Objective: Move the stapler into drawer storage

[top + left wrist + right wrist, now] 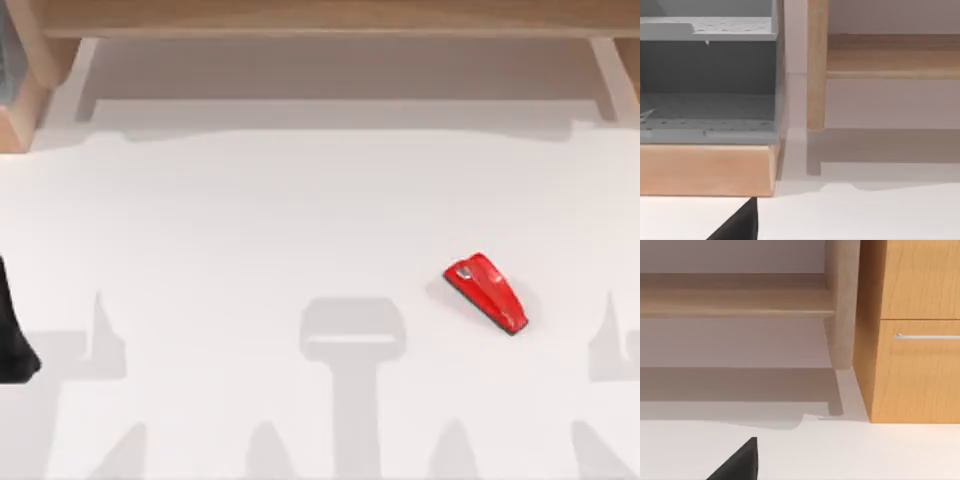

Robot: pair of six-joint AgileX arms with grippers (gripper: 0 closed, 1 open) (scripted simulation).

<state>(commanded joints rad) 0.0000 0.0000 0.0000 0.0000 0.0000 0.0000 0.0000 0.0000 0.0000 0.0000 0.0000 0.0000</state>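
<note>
Seen from above, the left arm [12, 335] sits parked at the table's [250, 250] left edge, its pincer's state impossible to tell. Toward the right front lies the stapler [487, 291], untouched. From the right wrist, a wooden drawer unit [912, 330] with a silver handle [927, 336] stands closed.

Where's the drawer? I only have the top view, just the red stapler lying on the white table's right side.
Observer: The right wrist view shows a wooden cabinet with a closed drawer front carrying a silver bar handle.
Operator: What faces the left arm parked at my left edge?
Observer: The left wrist view shows a grey perforated shelf unit sitting on a wooden base.
</note>
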